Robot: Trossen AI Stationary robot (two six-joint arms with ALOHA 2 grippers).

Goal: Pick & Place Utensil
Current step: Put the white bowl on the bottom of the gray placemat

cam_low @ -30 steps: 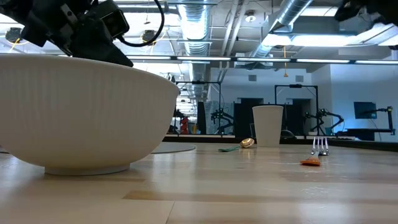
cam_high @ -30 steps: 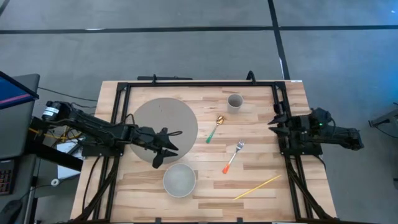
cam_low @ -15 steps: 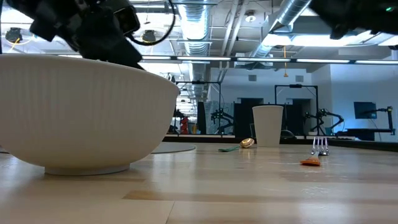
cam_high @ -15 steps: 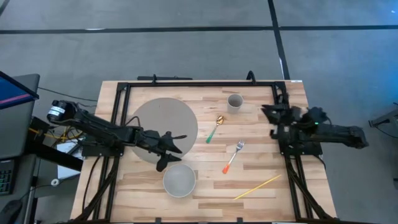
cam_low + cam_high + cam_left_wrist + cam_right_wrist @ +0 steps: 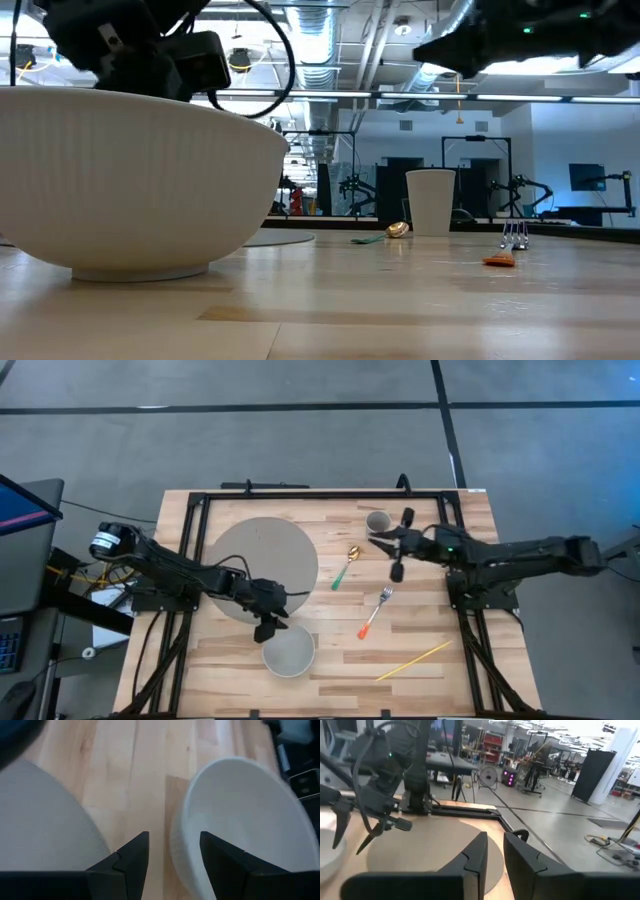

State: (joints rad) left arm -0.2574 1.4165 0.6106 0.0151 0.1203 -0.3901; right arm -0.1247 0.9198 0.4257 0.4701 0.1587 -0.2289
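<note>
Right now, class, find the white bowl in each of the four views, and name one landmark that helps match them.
High view: bowl, near the table's front edge, left of centre.
Low view: bowl fills the left, closest to the camera.
Left wrist view: bowl, just beyond the fingers.
Right wrist view: only a white edge at far left, probably the bowl.
Shared landmark: the round grey mat beside it.

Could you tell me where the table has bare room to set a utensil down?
Bare wood lies between the bowl and the yellow stick, and behind the plate left of the cup. The middle is crowded: spoon, fork, right gripper.
</note>
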